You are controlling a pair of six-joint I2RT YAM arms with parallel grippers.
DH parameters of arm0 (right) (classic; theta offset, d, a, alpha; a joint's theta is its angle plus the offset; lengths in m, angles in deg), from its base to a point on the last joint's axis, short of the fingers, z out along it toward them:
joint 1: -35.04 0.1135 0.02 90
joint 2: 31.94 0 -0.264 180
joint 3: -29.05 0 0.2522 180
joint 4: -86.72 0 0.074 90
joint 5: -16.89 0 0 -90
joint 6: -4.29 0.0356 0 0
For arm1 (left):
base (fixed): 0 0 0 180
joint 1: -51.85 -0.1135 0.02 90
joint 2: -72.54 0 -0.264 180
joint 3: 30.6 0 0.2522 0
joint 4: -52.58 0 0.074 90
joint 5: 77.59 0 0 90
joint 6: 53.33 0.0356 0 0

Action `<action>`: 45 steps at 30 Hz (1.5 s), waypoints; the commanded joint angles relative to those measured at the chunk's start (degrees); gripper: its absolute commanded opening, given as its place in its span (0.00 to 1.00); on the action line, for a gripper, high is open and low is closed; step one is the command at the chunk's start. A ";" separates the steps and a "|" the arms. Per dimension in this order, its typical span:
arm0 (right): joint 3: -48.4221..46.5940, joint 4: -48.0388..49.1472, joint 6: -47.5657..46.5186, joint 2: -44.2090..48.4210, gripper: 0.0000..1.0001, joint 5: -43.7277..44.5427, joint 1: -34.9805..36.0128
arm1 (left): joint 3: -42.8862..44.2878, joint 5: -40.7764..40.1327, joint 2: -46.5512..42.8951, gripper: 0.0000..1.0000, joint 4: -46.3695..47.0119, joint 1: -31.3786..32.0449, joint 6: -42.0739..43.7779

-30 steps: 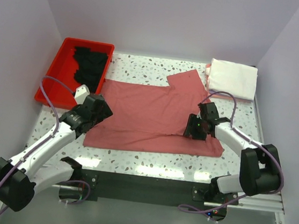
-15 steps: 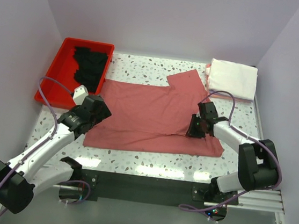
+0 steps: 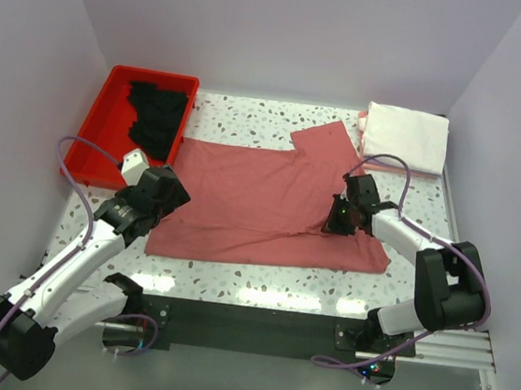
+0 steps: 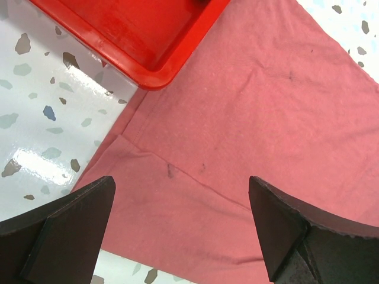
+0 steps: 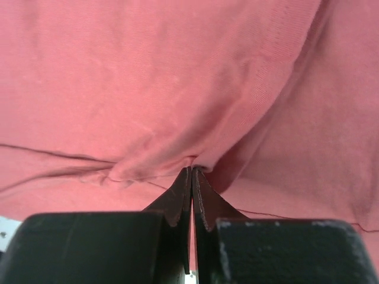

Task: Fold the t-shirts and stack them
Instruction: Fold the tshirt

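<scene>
The whole worktop (image 3: 251, 114) is taken in by the top external view from high above and behind its near edge, tilted down toward its far edge. From the left wrist, the worktop's left edge is looked down on at close range, past the left end effector (image 4: 180, 180). A corner of the red tray (image 4: 136, 35) and the near left part of the dusty-rose t-shirt (image 4: 266, 106) are framed there. The right wrist view is set very near the cloth, just behind the right end effector (image 5: 192, 171), and is filled by the shirt. Both patches are also covered by the top external view.
</scene>
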 commanded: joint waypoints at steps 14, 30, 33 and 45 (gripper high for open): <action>-15.75 1.41 0.77 -8.75 0.00 -1.22 3.86 | 1.10 -3.00 1.85 1.00 -0.05 -0.13 0.17; -29.80 4.93 4.20 -23.95 0.00 1.24 8.60 | 1.45 -3.00 2.02 1.00 -0.84 -0.13 0.09; -32.96 3.44 4.46 -25.54 0.37 2.65 9.13 | 1.63 -2.47 2.20 1.00 -0.76 -0.13 0.35; -24.73 -1.84 0.86 -9.22 0.99 7.31 9.40 | 0.93 9.03 8.50 1.00 14.34 -0.04 6.67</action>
